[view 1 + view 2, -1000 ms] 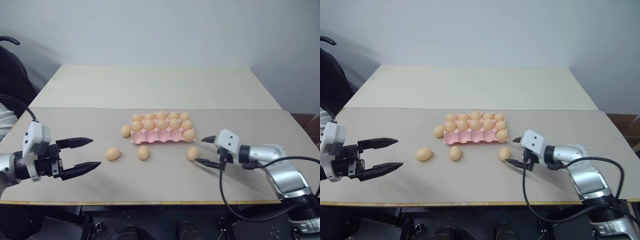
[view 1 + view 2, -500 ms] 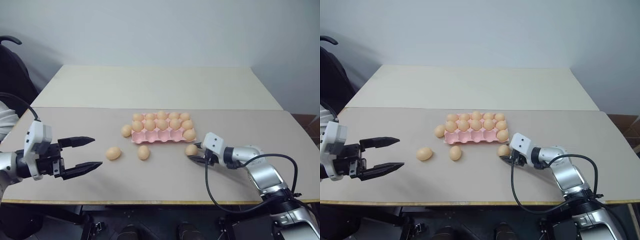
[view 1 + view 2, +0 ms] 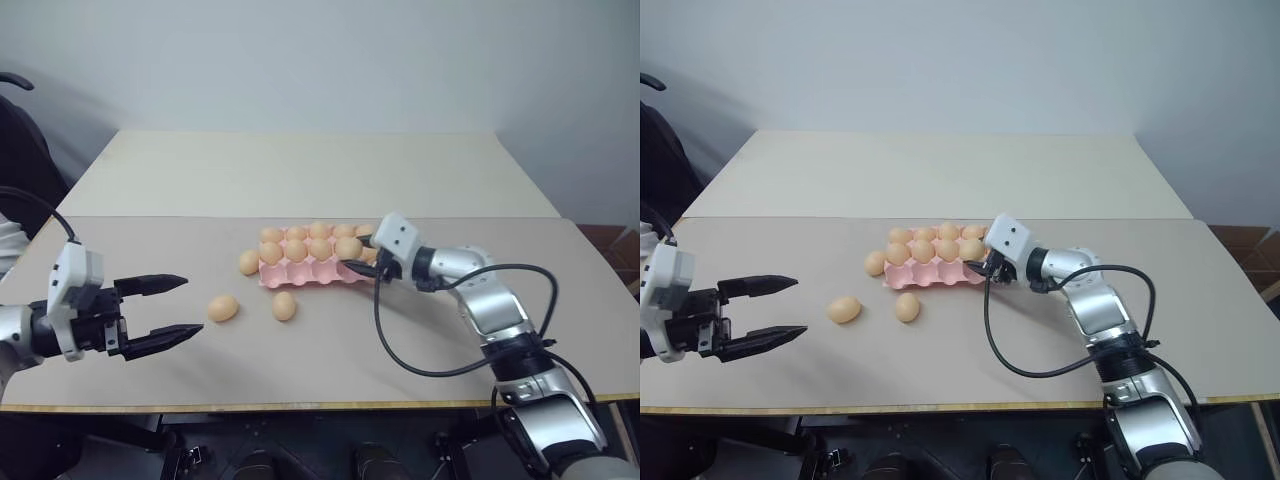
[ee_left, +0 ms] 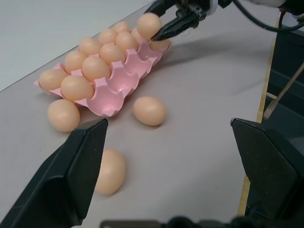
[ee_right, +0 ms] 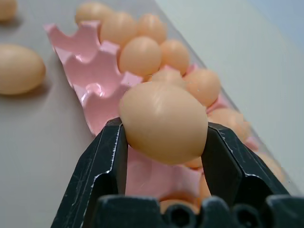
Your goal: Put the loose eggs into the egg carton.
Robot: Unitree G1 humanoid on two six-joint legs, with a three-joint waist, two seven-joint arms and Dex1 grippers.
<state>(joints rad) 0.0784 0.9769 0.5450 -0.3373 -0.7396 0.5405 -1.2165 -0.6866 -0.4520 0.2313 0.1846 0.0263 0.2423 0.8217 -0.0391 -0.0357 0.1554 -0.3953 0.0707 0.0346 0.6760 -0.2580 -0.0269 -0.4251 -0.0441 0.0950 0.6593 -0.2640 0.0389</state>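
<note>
Holding an egg [image 5: 163,122] between its two black fingers [image 5: 102,164], the right gripper [image 3: 352,256] sits over the right end of the carton [image 3: 300,273], clamped tight on it. From the wrist view the egg hangs just above the pink cups, not set down in one.

Carton is the pink tray in the middle of the table [image 3: 300,170], far rows mostly full of eggs, while the near row has bare cups showing.

Three loose ones on the table: one [image 3: 249,262] just beside the carton's left end at about 9 o'clock from it, one [image 3: 284,306] near the front edge at roughly 6 to 7 o'clock, and one [image 3: 224,308] farther out at around 8 o'clock. None of them touch each other. In the left wrist view you can see the same three, the nearest one [image 4: 110,171] lying between the fingers' line of sight and the tray.

Left gripper [image 3: 172,309] is off at the left side of the table, well apart from the carton, fingers spread wide with nothing in them, pointing toward the loose eggs.
</note>
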